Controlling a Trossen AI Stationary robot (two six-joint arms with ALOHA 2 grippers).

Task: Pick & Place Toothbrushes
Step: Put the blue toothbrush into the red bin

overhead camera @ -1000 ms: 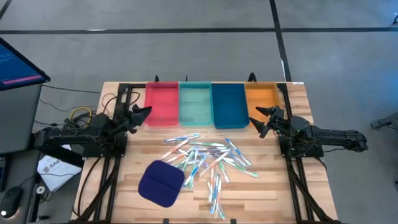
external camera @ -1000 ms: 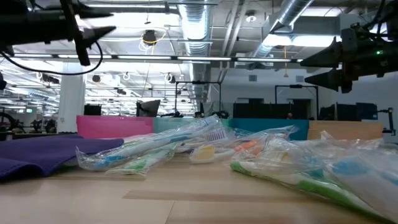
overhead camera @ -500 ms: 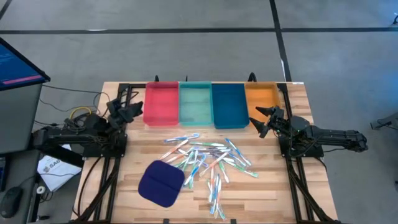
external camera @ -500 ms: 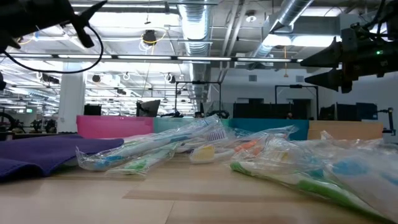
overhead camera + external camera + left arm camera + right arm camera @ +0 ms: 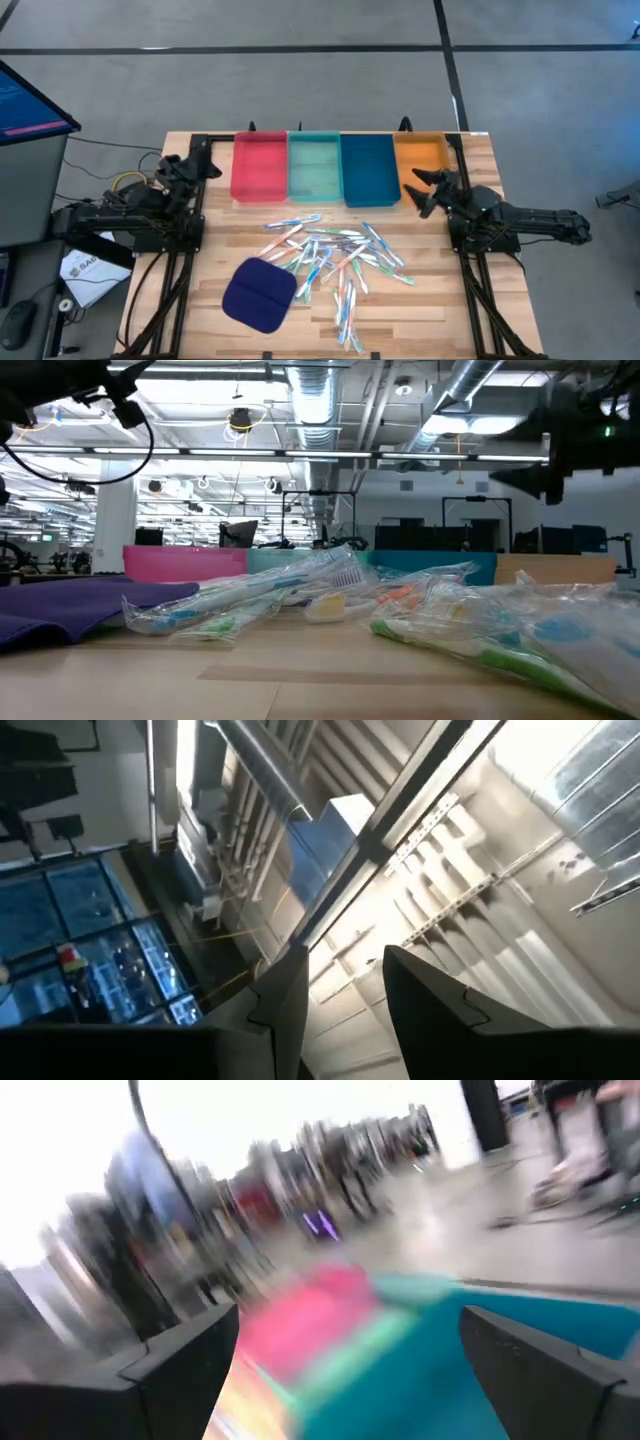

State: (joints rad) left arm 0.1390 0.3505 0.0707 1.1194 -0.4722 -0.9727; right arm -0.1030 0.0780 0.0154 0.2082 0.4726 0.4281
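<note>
Several toothbrushes (image 5: 335,258), thin whitish sticks with teal, blue, green and pink accents, lie in a loose pile on the wooden table; in the low view they show as clear-wrapped toothbrushes (image 5: 330,585). My left gripper (image 5: 207,161) is open, well left of the pile beside the red tray, and tipped up at the ceiling (image 5: 345,955). My right gripper (image 5: 412,190) is open above the table just in front of the orange tray, right of the pile, facing the trays (image 5: 350,1320). Neither touches anything.
A red tray (image 5: 260,167), a teal tray (image 5: 314,167), a blue tray (image 5: 368,170) and an orange tray (image 5: 420,158) stand in a row along the far edge. A dark blue pad (image 5: 260,293) lies left of the pile, near the front. Bare wood surrounds the pile.
My left gripper has drawn back from the red tray's near corner toward the table's left edge and tipped upward, staying open. My right gripper has shifted slightly in the low view; which way does not show. The toothbrushes have not moved.
</note>
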